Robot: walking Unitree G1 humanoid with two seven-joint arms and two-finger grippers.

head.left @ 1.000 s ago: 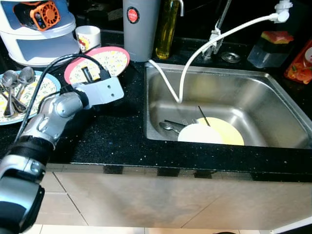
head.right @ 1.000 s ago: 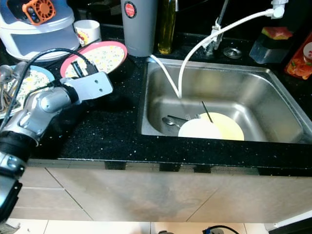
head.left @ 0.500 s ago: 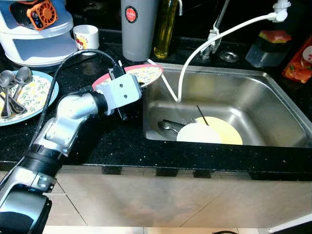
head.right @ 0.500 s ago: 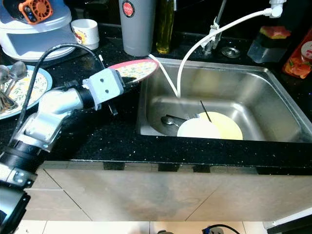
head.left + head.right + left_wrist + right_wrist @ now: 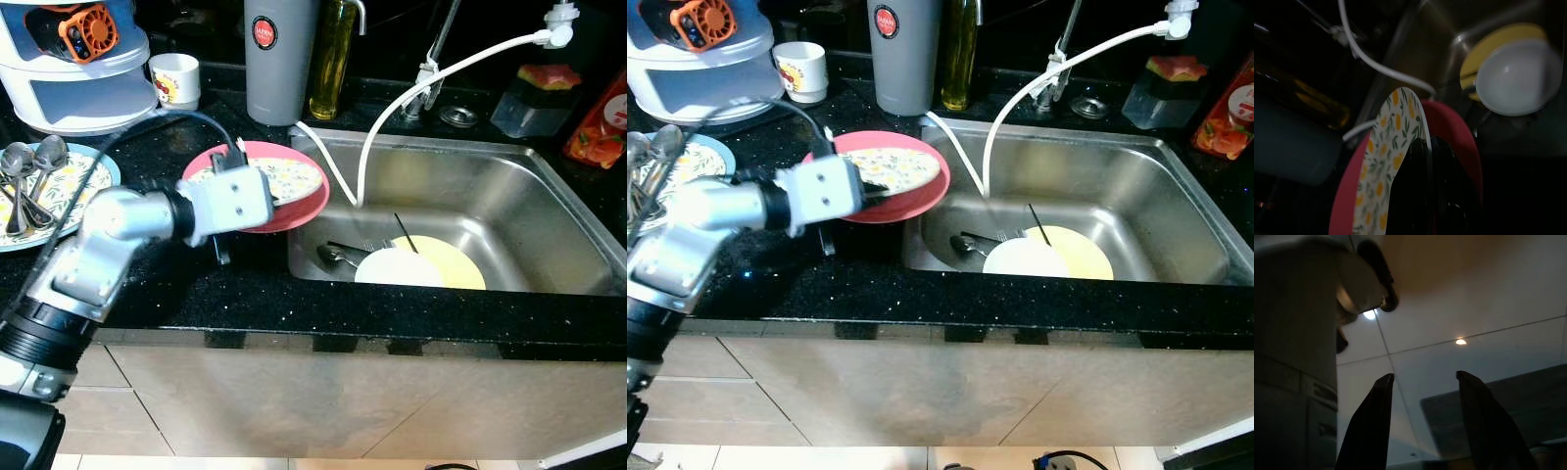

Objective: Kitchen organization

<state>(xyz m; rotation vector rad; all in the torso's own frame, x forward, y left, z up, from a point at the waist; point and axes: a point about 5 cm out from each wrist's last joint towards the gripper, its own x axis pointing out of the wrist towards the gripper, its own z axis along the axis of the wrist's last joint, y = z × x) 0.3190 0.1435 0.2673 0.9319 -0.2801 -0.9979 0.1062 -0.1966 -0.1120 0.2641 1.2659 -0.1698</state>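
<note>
White-rimmed round plate with a yellow-flower pattern (image 5: 279,181) — the left tool (image 5: 874,186) is clamped on its rim, one black finger above and one below, as the left wrist view shows. The plate hangs tilted just ahead of the tool, over the left edge of the stainless-steel sink (image 5: 509,186), part above the black speckled stone counter (image 5: 196,284) and part above the basin.

As for progress, I judge the job under way but far from finished. Beyond the tool, on the basin floor, already lie a flat yellow plate (image 5: 460,269) with a white round bowl (image 5: 397,266) on top and some metal cutlery (image 5: 338,257) beside them. Behind the tool's arm, on the counter, a blue-rimmed patterned plate (image 5: 83,186) carries several metal spoons (image 5: 29,162), and a small white printed cup (image 5: 176,76) stands further back; these look like what is left.

Room to move: the basin ahead is wide and mostly bare to the far side, but a white flexible hose (image 5: 392,103) drops into it just beyond the plate's front edge — the closest thing to catch. A tall grey insulated flask (image 5: 274,59) and a glass bottle of yellow oil (image 5: 333,59) stand near the sink's back corner.

The right tool (image 5: 1422,426) hangs idle with its fingers spread apart, near pale floor tiles.
</note>
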